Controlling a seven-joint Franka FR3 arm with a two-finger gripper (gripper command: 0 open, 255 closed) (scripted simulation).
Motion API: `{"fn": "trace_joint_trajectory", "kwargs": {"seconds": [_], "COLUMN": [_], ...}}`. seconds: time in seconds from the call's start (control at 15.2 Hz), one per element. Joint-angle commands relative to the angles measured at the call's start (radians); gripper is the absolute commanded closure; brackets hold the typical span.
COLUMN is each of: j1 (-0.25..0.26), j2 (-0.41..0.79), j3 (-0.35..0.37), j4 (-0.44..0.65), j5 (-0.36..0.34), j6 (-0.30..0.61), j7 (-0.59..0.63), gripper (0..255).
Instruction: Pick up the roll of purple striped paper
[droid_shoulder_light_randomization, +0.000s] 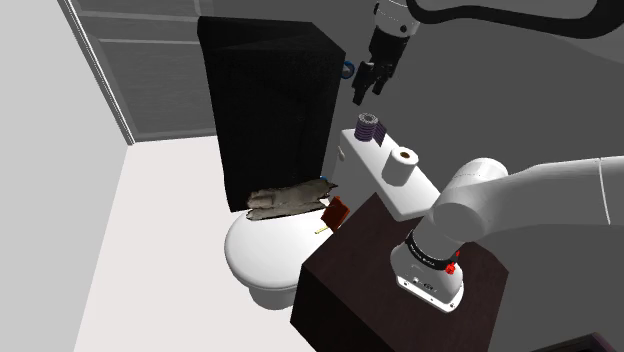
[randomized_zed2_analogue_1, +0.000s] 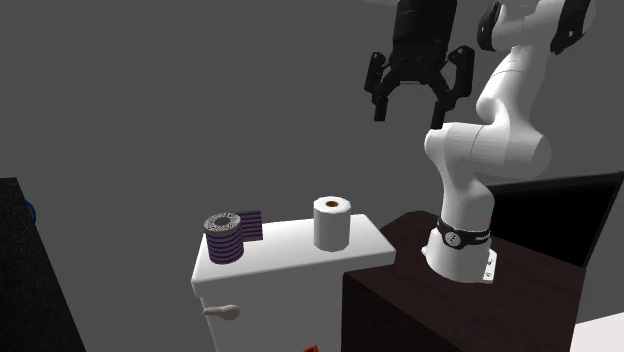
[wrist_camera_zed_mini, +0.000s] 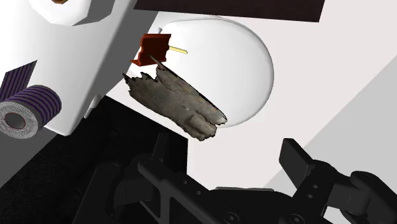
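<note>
Purple striped roll (droid_shoulder_light_randomization: 371, 128) below the open gripper (droid_shoulder_light_randomization: 370, 92), not yet between its fingers

The roll stood on end, core hole up, at one end of the toilet tank lid (randomized_zed2_analogue_1: 285, 245), with a white roll (randomized_zed2_analogue_1: 332, 222) near it on the same lid. The gripper hung well above with its fingers spread and empty. In the wrist view the roll lay off to one side of the fingers, so the hand likely needed to shift sideways over it before dropping.

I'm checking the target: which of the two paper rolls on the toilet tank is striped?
The purple striped roll, on the tank toward the second exterior view's left; the white roll beside it is plain.
</note>
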Motion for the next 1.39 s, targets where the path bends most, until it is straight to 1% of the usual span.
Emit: {"fn": "trace_joint_trajectory", "kwargs": {"seconds": [0.0, 0.4, 0.79, 1.06, 1.32], "j1": [0.000, -0.032, -0.055, -0.061, -0.056], "j2": [0.000, 0.058, 0.175, 0.284, 0.413], "j3": [0.000, -0.129, -0.262, -0.351, -0.440], "j4": [0.000, -0.062, -0.073, -0.051, -0.007], "j5": [0.000, -0.078, -0.142, -0.164, -0.160], "j6": [0.000, 0.109, 0.230, 0.314, 0.395], "j7": [0.000, -0.165, -0.329, -0.442, -0.562], "gripper": [0, 0, 0, 0, 0]}}
